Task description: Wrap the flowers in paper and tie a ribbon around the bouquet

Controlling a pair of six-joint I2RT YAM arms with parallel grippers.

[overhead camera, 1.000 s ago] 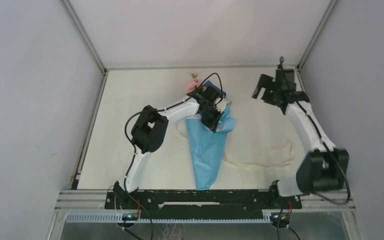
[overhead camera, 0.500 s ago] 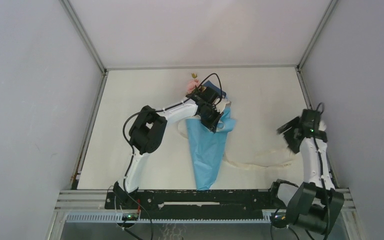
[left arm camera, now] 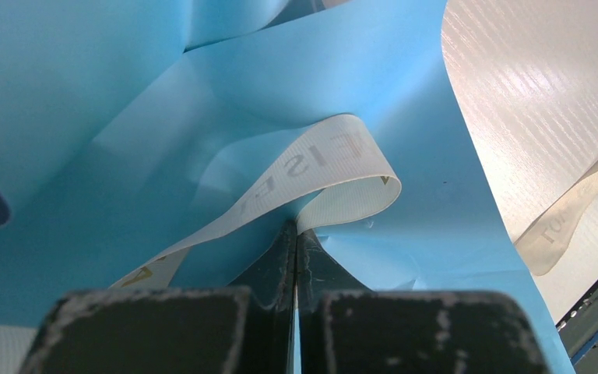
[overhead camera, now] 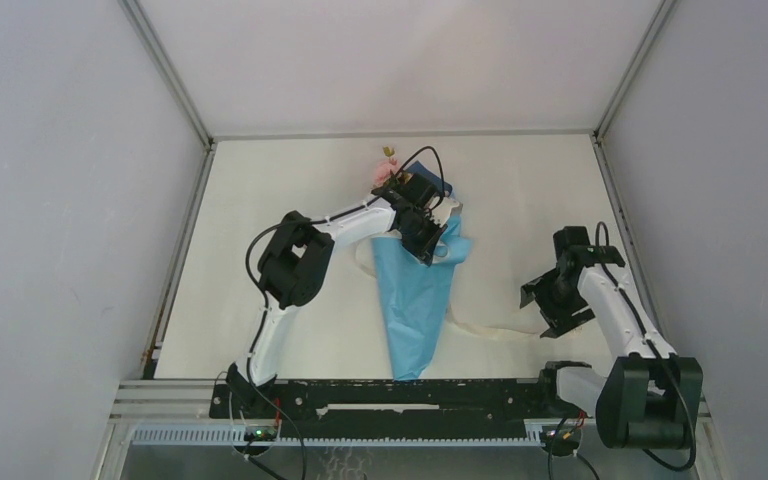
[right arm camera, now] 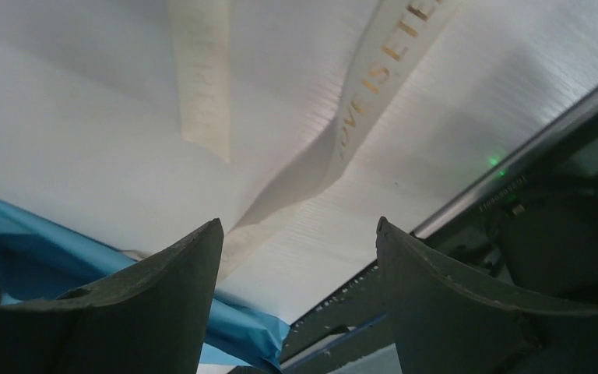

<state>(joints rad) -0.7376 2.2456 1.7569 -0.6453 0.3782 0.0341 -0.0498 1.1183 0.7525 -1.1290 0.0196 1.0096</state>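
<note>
Risks first. L gripper (left arm camera: pixel 294 231) is pinching a loop of ribbon (left arm camera: pixel 315 160) right against the paper (left arm camera: pixel 124 101), jaws fully shut on it. Any pull is prob. dragging paper too, opening the cone or tearing it. R gripper (right arm camera: pixel 296 257) is hanging w/ jaws wide, holding nothing, and the ribbon's loose run is lying on the table (right arm camera: pixel 86 117) under the gap. If it's coming down off-centre, it's closing on air or scraping the table. Ribbon is twisting there, so it could be slipping out of a pinch. Slack btwn the two arms could be snagging the cone tip once tensioned.

Bouquet (overhead camera: pixel 415 295) is lying mid-table as a slim blue cone, tip toward the arm bases. Flowers (overhead camera: pixel 384 172) are poking out pink at the far end, just past L gripper. Ribbon is cream w/ gold lettering, trailing from the cone's R side toward R gripper. No knot is showing yet.
</note>
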